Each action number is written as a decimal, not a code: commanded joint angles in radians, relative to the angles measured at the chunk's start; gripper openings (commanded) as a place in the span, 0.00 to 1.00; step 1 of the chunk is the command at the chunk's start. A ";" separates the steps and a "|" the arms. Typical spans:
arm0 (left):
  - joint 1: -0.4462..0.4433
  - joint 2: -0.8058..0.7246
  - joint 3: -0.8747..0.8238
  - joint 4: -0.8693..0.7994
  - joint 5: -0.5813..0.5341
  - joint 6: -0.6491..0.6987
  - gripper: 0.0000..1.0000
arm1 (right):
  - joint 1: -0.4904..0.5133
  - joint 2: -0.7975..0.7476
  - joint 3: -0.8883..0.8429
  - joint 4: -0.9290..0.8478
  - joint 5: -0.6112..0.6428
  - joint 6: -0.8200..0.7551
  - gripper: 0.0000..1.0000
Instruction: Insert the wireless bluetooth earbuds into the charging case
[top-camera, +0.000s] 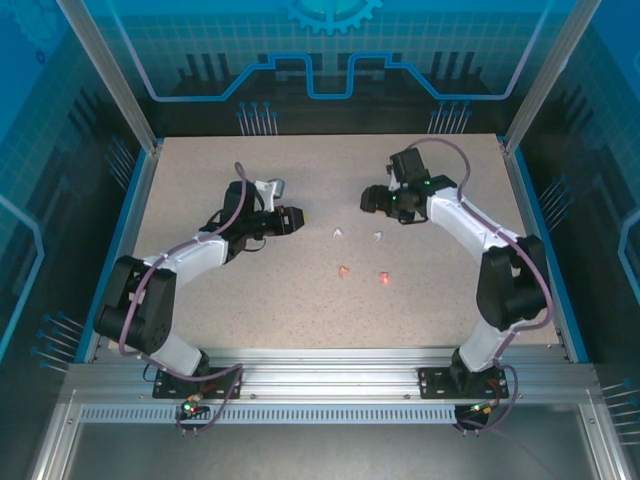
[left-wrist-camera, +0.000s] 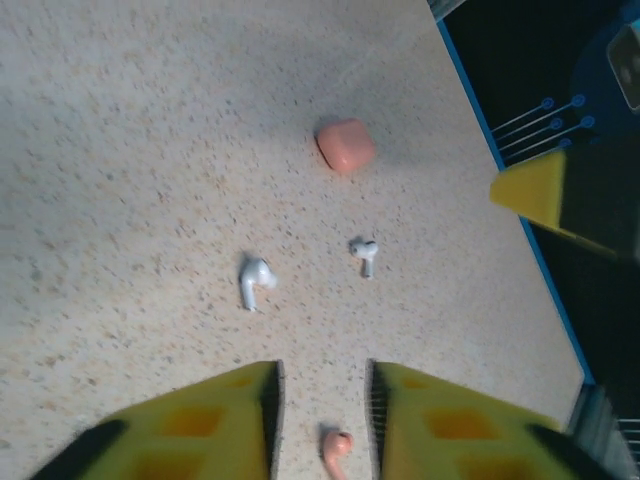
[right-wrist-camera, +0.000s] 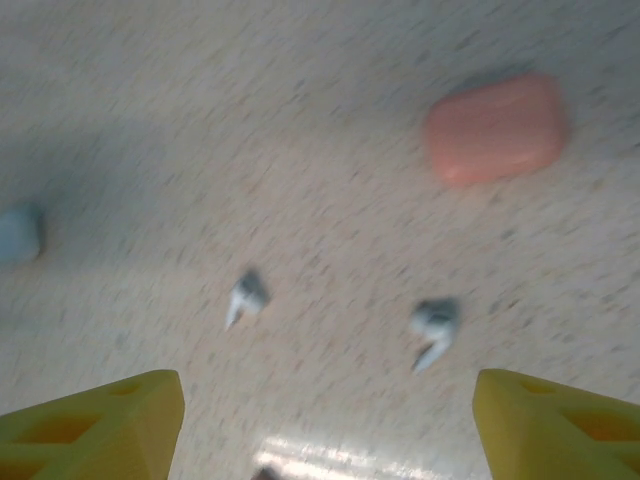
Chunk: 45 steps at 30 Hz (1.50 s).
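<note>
Two white earbuds (left-wrist-camera: 255, 282) (left-wrist-camera: 365, 255) lie on the speckled table ahead of my left gripper (left-wrist-camera: 322, 420), which is open. A salmon-pink earbud (left-wrist-camera: 337, 447) lies on the table, seen in the gap between the yellow fingers. Beyond them rests the closed pink case (left-wrist-camera: 345, 145). My right gripper (right-wrist-camera: 330, 400) is wide open above the table, with both white earbuds (right-wrist-camera: 246, 296) (right-wrist-camera: 434, 325) ahead of it, the pink case (right-wrist-camera: 495, 128) further on and a pale bluish case (right-wrist-camera: 18, 233) at the left edge. From above, the left gripper (top-camera: 290, 218) and right gripper (top-camera: 370, 198) flank the white earbuds (top-camera: 338, 233) (top-camera: 378, 236).
Two small pink pieces (top-camera: 343, 270) (top-camera: 384, 277) lie nearer the bases; from above they are too small to identify. The table's blue rim (left-wrist-camera: 520, 215) runs along the right of the left wrist view, with a yellow finger (left-wrist-camera: 540, 190) of the other gripper over it.
</note>
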 joint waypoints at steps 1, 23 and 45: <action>-0.006 -0.068 0.020 -0.021 -0.078 0.003 0.55 | -0.038 0.104 0.131 -0.131 0.177 0.120 0.81; -0.005 -0.129 0.154 -0.192 -0.147 -0.028 0.99 | -0.051 0.662 0.779 -0.393 0.150 -0.357 0.96; -0.006 -0.121 0.184 -0.269 -0.164 -0.020 0.99 | -0.051 0.676 0.661 -0.403 0.171 -0.319 0.82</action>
